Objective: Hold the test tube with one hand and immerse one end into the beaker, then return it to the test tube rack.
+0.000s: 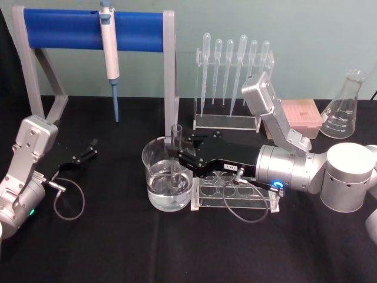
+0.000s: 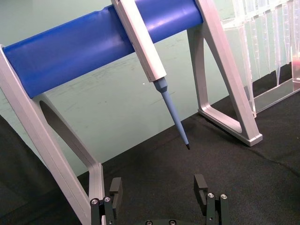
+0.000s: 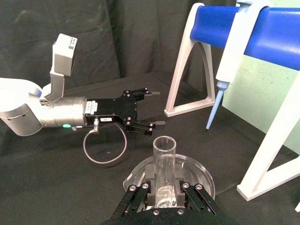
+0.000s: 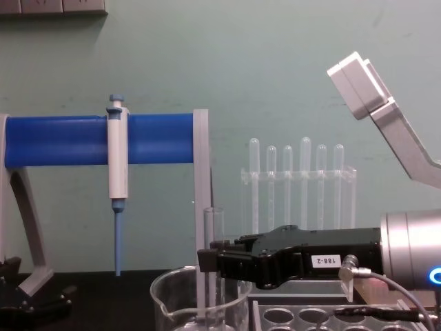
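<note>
The right gripper (image 1: 176, 157) pinches the test tube (image 1: 175, 137) upright, its lower end dipped in the beaker's (image 1: 151, 180) water. It should lift straight until the tube clears the rim, then carry it toward 3 o'clock to the test tube rack (image 1: 259, 197). The stand post (image 1: 169, 71) crowds 12 o'clock. The left gripper (image 1: 87, 152), claw spread, sits parked well apart at 9 o'clock.

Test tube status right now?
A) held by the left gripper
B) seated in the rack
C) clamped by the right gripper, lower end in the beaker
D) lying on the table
C: the right gripper clamps the test tube upright, with its lower end down inside the beaker. The left gripper sits open and empty at the table's left.
</note>
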